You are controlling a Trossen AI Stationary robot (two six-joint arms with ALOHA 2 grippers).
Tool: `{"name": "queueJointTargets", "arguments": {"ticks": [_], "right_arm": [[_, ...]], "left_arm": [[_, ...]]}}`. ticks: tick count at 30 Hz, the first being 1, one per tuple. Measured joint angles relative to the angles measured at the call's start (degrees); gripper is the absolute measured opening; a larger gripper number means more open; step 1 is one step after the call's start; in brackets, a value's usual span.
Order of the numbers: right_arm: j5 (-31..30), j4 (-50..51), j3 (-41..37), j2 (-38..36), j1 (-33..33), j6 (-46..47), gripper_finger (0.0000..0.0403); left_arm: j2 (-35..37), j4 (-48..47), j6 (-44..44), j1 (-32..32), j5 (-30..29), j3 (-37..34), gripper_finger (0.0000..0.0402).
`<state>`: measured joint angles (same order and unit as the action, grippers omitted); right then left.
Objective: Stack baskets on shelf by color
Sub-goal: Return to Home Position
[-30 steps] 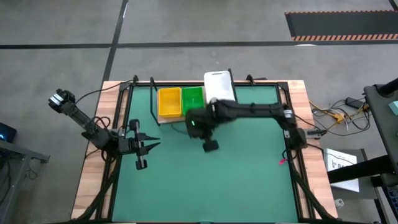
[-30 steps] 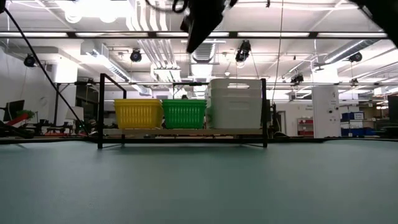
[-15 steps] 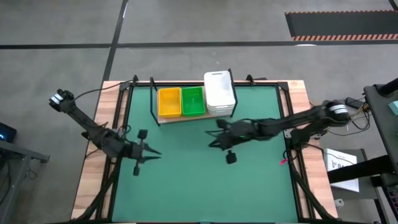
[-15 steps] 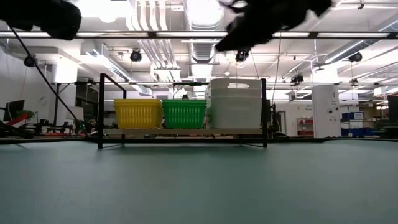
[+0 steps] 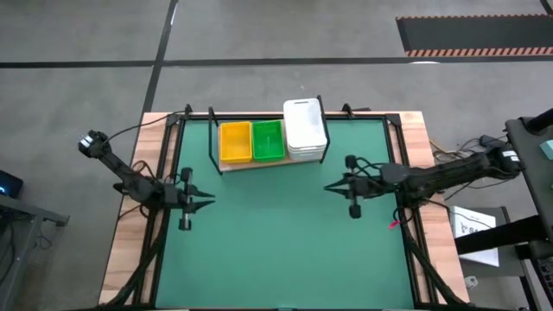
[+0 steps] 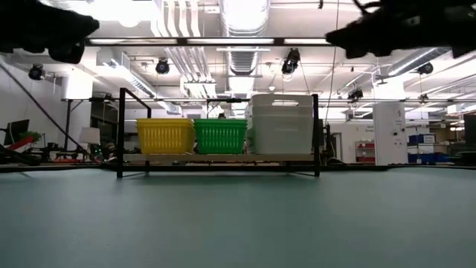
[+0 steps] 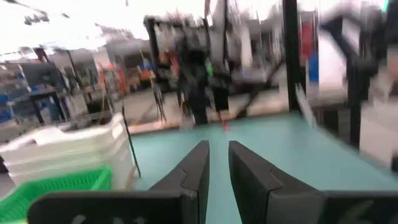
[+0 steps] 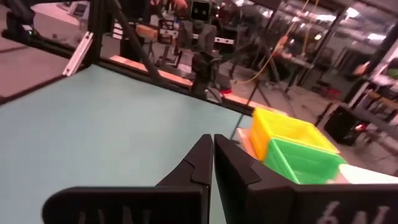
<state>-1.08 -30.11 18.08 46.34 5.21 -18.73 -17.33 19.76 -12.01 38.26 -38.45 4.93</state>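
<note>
Right of centre in the high view, the right gripper (image 5: 328,187) has drawn back from mid-mat, fingers pressed together on nothing. The left gripper (image 5: 207,198) waits near the left edge, fingers a narrow slit apart. Bare green mat (image 5: 285,250) lies between them. At upper centre, the shelf (image 5: 251,164) carries its stacks as before: yellow baskets (image 5: 235,142), green baskets (image 5: 268,139), white baskets (image 5: 304,128) — side by side, touching.

1. The left gripper (image 7: 219,155) hangs over the green mat (image 7: 292,155). Its dark fingers (image 7: 200,165) are a narrow gap apart, with nothing between them.
2. The white baskets (image 7: 62,146) sit stacked, with a green basket (image 7: 50,186) just beside them.
3. Across the mat stands a blurred dark arm (image 7: 202,81).
</note>
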Motion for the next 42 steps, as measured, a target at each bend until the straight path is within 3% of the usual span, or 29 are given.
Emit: {"name": "queueJointTargets", "arguments": {"ticks": [5, 9, 19, 24, 32, 42], "right_arm": [[-0.6, -0.2, -7.1, -10.7, -0.6, -0.4, 0.0008], [-0.5, 0.0, -11.7, -18.5, -2.1, -1.6, 0.0008], [-1.8, 4.0, -17.4, -36.9, -3.7, -6.6, 0.0008], [-2.0, 9.7, -17.4, -44.2, -3.7, -8.4, 0.0008], [-6.5, 12.2, -17.4, -45.0, -3.8, -8.9, 0.0009], [-6.5, 13.1, -17.4, -41.6, -3.8, -8.3, 0.0009]], "left_arm": [[10.6, 0.6, -0.5, -0.1, -2.0, -4.4, 0.0044], [16.8, -4.8, 1.0, 0.0, -2.5, -4.4, 0.0044], [13.1, -3.8, -2.3, 0.0, -9.9, -4.4, 0.0044], [12.0, -4.4, -2.3, 0.0, -10.2, -4.4, 0.0044], [9.5, -4.2, -2.1, 0.0, -10.2, -4.5, 0.0044], [6.4, -4.3, -2.1, 0.0, -10.1, -4.5, 0.0044]]}}
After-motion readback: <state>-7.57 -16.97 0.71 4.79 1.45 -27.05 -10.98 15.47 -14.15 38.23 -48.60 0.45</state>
